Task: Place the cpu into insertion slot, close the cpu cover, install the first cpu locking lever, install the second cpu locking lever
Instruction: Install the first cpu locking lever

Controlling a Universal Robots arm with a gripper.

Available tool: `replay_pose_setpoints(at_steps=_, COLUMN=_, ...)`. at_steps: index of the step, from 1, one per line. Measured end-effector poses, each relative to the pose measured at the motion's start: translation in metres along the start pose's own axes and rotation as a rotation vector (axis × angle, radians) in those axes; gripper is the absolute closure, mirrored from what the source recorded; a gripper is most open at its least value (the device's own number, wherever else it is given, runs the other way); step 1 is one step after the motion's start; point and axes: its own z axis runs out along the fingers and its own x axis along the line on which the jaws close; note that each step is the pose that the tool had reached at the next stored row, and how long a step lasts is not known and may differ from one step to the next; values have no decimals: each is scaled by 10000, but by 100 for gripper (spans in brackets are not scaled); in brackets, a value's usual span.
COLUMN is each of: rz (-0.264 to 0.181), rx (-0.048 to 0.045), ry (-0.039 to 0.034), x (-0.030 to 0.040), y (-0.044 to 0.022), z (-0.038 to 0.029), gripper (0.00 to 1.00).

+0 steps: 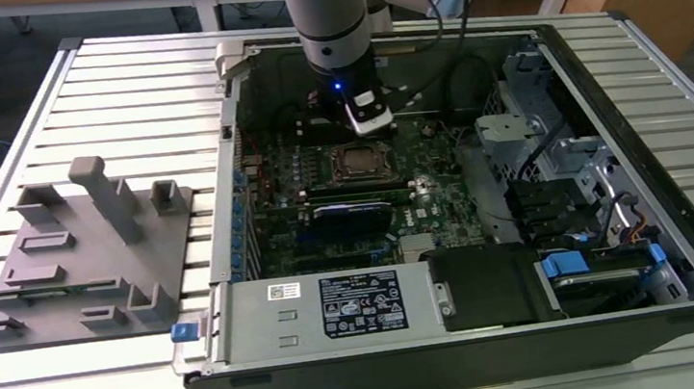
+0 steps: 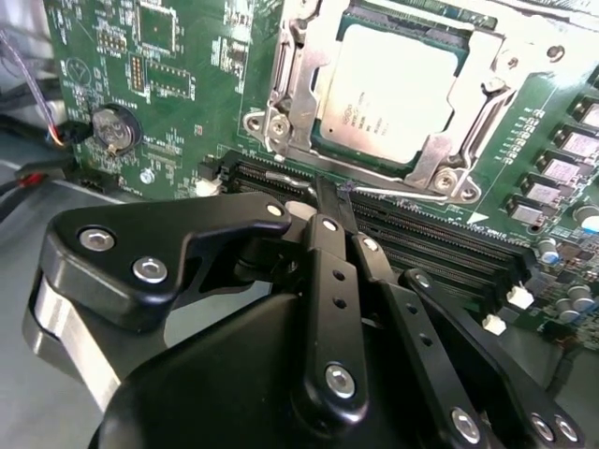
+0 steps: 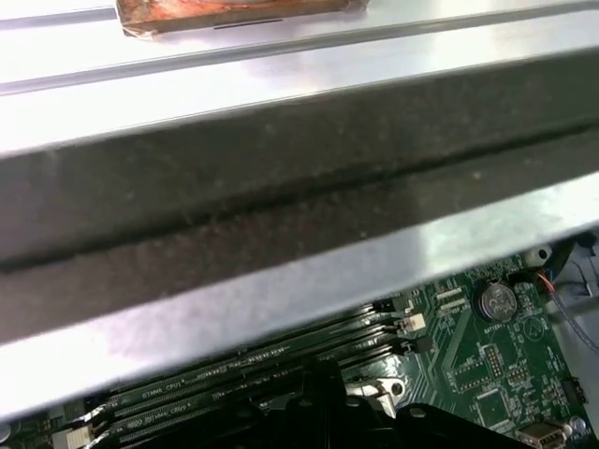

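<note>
Just beyond my gripper (image 2: 329, 192), jaws pinched together, the locking lever (image 2: 412, 194) lies crosswise along the near edge of the cpu cover (image 2: 298, 84).

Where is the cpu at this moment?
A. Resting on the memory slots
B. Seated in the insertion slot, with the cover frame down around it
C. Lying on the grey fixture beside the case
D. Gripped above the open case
B: in the second wrist view the cpu lies flat inside the insertion slot, with the cpu cover framing its edges, and the gripper sits just outside the socket's edge.
</note>
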Motion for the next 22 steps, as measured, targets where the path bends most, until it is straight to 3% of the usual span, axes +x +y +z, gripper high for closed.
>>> replay_pose_setpoints(at_steps=3, rz=97, rx=113, ry=-66, x=4, y=4, z=10, gripper=90)
replay_pose_setpoints(at_steps=7, rz=220, rx=193, ry=-123, x=14, y=15, z=19, gripper=90)
replay_pose_setpoints(at_steps=22, rz=582, rx=298, ry=-229, x=57, y=44, z=25, gripper=90)
